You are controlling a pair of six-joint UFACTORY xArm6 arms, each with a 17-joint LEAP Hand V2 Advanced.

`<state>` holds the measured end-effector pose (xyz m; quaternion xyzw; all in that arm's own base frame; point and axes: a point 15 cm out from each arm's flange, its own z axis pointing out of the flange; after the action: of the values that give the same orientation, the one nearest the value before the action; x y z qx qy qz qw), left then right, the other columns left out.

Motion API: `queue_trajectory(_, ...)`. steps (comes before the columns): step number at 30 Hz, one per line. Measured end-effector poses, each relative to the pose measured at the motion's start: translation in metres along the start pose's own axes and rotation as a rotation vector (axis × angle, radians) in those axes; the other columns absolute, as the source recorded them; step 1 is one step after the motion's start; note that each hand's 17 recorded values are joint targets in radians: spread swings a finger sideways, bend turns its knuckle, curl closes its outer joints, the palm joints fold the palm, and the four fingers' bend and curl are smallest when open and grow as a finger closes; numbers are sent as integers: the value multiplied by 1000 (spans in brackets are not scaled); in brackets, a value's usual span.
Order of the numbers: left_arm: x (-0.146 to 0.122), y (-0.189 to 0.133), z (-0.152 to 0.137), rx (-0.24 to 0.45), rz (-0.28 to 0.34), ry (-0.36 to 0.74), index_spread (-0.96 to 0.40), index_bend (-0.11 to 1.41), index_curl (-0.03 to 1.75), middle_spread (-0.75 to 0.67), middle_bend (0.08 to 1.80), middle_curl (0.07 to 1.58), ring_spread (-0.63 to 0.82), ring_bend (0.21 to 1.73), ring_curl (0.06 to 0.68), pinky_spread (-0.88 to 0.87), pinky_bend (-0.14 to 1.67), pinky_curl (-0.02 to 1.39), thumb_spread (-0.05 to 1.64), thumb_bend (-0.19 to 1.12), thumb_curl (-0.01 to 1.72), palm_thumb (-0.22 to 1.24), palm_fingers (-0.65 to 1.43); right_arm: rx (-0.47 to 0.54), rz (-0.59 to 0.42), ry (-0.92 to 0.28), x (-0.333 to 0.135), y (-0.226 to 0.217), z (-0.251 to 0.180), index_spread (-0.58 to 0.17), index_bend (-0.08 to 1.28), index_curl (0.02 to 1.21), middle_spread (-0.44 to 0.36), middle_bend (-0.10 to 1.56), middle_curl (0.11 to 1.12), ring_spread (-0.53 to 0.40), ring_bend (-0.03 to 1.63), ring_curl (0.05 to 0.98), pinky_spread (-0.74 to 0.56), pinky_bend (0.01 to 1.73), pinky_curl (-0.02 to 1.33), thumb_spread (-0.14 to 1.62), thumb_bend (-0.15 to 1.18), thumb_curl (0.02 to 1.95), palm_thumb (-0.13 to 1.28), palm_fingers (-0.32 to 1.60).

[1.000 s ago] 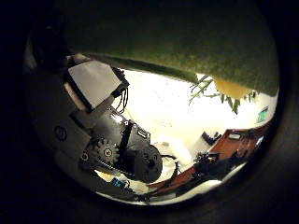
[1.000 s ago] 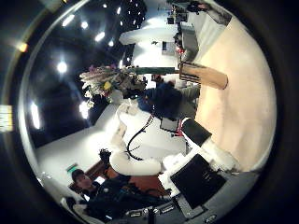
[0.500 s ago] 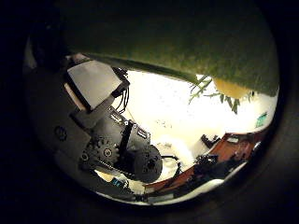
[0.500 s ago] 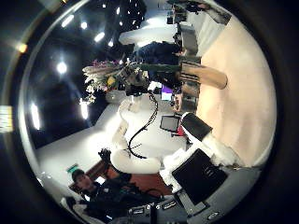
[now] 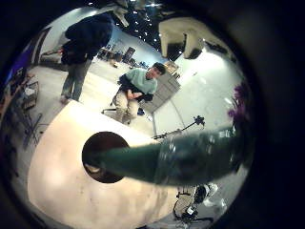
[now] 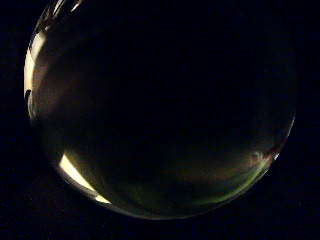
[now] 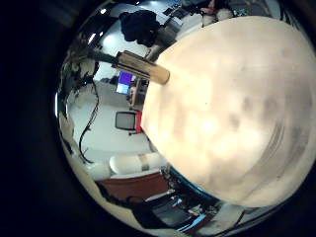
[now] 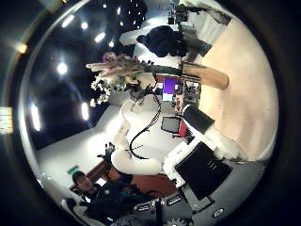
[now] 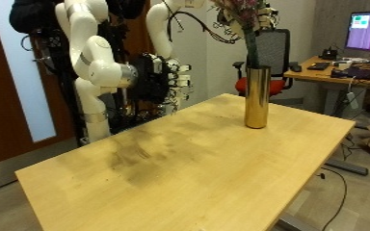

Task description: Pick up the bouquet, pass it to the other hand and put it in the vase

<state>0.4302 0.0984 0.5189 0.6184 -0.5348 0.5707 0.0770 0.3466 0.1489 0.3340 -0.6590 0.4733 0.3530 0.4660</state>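
Observation:
A tall gold vase (image 9: 255,96) stands near the far edge of the wooden table (image 9: 198,168). The bouquet (image 9: 247,17) of pale and purple flowers rises above it, with its green stems running down into the mouth. In the right thumb side palm view my left hand (image 8: 146,71) is curled round the stems between the bouquet (image 8: 113,64) and the vase (image 8: 209,77). The wrapped stem (image 5: 181,157) fills the left palm views and ends at the vase opening (image 5: 100,153). My right hand (image 9: 164,82) hangs off the table's far side, fingers relaxed and holding nothing. The vase (image 7: 143,67) also shows from it.
A black office chair (image 9: 277,48) stands right behind the vase. Beyond it is a desk with a monitor (image 9: 369,29). The wide tabletop stretches from the vase toward the near edge.
My left hand still holds the bouquet upright over the vase. The left thumb side view went dark as the stems closed on the palm. The right hand stays put.

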Motion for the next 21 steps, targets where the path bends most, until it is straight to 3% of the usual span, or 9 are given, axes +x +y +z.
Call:
queue_trajectory(5,-13,2,-8,-13,-19,-36,206,77,399,573,154,344,592,559,208,616,355,308,724,-45,365,211,-211,3,-10,3,-2,0,-1,-260,383,428,36,158,216,148,293,235,311,254,299,978,-24,474,798,283)
queue_trajectory(10,-26,-2,-22,-4,-38,-84,203,92,287,592,155,287,619,519,198,652,331,296,711,-42,355,202,-189,0,-12,3,-3,0,-1,-262,399,434,16,164,215,143,292,234,307,253,298,978,-24,474,798,288)
queue_trajectory(17,-71,7,-28,-100,-121,-195,200,118,195,593,156,223,655,480,193,659,298,291,702,-42,345,191,-155,-23,-13,-28,-11,6,1,-269,424,443,-7,162,214,133,302,235,305,247,295,975,-22,475,804,309)
queue_trajectory(21,-102,14,-40,-179,-159,-328,188,138,193,592,153,201,672,456,189,655,276,289,701,-42,344,191,-137,-26,-27,-26,-13,7,1,-273,442,450,-10,161,211,124,299,234,304,251,295,977,-21,478,822,311)
